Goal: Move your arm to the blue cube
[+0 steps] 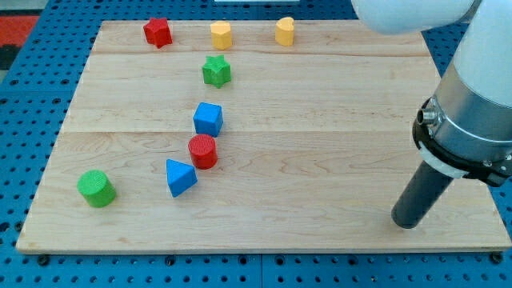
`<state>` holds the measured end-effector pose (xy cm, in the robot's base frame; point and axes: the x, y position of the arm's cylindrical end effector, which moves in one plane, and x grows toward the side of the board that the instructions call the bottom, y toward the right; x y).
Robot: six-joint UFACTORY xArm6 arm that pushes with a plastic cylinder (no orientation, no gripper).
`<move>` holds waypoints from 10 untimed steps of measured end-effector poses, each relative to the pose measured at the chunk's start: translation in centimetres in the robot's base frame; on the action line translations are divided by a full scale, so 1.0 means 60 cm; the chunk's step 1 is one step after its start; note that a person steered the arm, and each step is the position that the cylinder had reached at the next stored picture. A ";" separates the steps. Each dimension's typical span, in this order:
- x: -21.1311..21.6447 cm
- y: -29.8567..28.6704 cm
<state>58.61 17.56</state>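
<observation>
The blue cube (pixel 208 119) sits near the middle of the wooden board (pixel 320 144), left of centre. A red cylinder (pixel 203 151) touches it just below. A blue triangular block (pixel 180 177) lies lower left of that. My tip (pixel 407 222) rests on the board near the view's lower right, far to the right of the blue cube and well apart from every block.
A green star (pixel 216 71) lies above the blue cube. A red star (pixel 158 32) and two yellow blocks (pixel 221 34) (pixel 285 30) stand along the top edge. A green cylinder (pixel 97 189) is at the lower left. The arm's grey body (pixel 472 112) fills the right side.
</observation>
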 end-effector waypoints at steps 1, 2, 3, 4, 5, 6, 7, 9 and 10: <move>0.000 0.000; 0.000 0.000; -0.003 -0.014; -0.006 -0.039; -0.042 -0.165; -0.127 -0.199; -0.216 -0.199; -0.313 -0.257; -0.333 -0.272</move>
<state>38.63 1.26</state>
